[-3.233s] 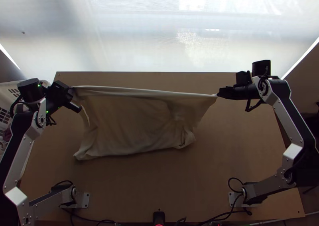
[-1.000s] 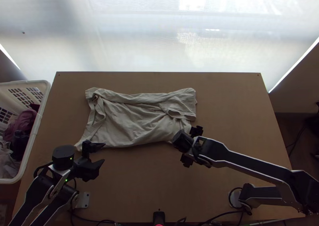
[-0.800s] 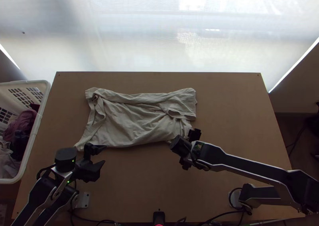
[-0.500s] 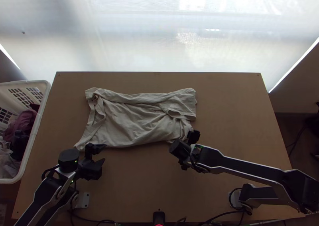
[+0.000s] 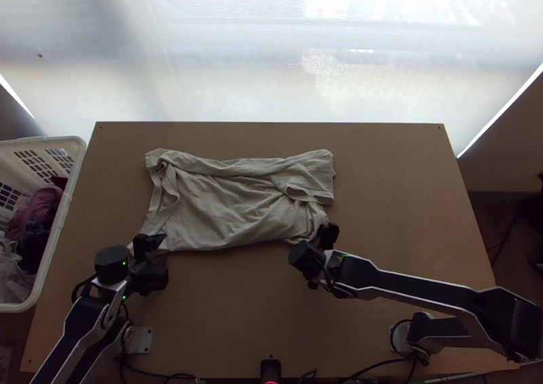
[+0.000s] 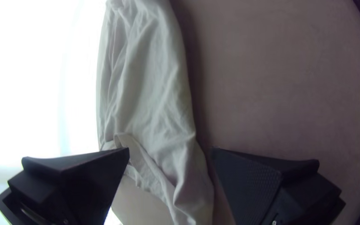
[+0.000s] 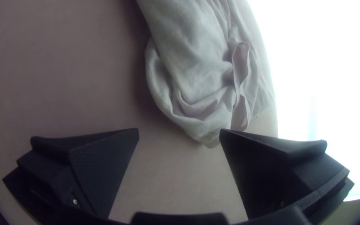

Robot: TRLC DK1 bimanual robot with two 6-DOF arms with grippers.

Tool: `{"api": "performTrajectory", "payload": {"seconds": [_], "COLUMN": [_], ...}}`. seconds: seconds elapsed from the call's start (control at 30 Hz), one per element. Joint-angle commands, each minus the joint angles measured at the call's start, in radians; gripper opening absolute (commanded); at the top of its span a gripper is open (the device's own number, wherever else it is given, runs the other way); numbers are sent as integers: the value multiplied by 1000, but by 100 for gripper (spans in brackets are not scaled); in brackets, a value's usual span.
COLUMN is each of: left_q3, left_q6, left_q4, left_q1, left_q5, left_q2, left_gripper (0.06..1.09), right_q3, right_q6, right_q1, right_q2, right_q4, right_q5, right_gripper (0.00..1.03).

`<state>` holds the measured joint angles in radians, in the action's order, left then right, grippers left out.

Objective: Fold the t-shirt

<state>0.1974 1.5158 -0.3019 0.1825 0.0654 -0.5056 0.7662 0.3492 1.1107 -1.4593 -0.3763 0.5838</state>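
Observation:
At the shirt's lower left corner is my left gripper; in the left wrist view the left gripper is open, with the cloth's end lying between its fingers. My right gripper is beside the lower right corner; seen from its wrist, the right gripper stands open, a cloth corner just past its fingertips. The beige t-shirt lies wrinkled in a wide, roughly rectangular shape on the table, a sleeve folded over at its right, its left end creased. Neither gripper holds the cloth.
A white basket with dark and light clothes stands left of the table. Bare wooden table extends right of the shirt and in front of it. A small black device sits at the near edge.
Both grippers have let go of the shirt, which was stretched between them and now lies on the table. Lately the left gripper has shifted slightly left and up the picture; the right has barely moved.

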Motion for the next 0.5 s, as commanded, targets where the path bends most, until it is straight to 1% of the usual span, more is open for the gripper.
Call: {"api": "performTrajectory", "payload": {"seconds": [0.0, 0.17, 0.2, 0.33, 0.37, 0.4, 0.43, 0.47], "left_q3": [-21, -24, -23, -21, -19, -19, -18, -18], "left_q6": [9, 14, 14, 17, 17, 17, 18, 18], "left_q4": [49, 135, 155, 190, 191, 193, 196, 204], "left_q1": [-40, -72, -80, -100, -100, -98, -98, -97], "left_q5": [-44, -49, -49, -49, -49, -49, -49, -49], "left_q2": [-50, -103, -122, -172, -172, -174, -174, -175], "left_gripper": [100, 97, 95, 80, 80, 76, 68, 63], "right_q3": [-42, -71, -71, -77, -82, -84, -84, -85], "right_q6": [19, 36, 36, 40, 45, 47, 50, 56], "right_q1": [0, 0, -2, -2, -3, -5, -5, -5], "right_q2": [-12, -12, -13, -19, -19, -21, -21, -21], "right_q4": [74, 132, 135, 159, 166, 171, 178, 189], "right_q5": [27, 53, 53, 59, 59, 59, 59, 59], "right_gripper": [90, 87, 87, 84, 83, 79, 75, 70]}}
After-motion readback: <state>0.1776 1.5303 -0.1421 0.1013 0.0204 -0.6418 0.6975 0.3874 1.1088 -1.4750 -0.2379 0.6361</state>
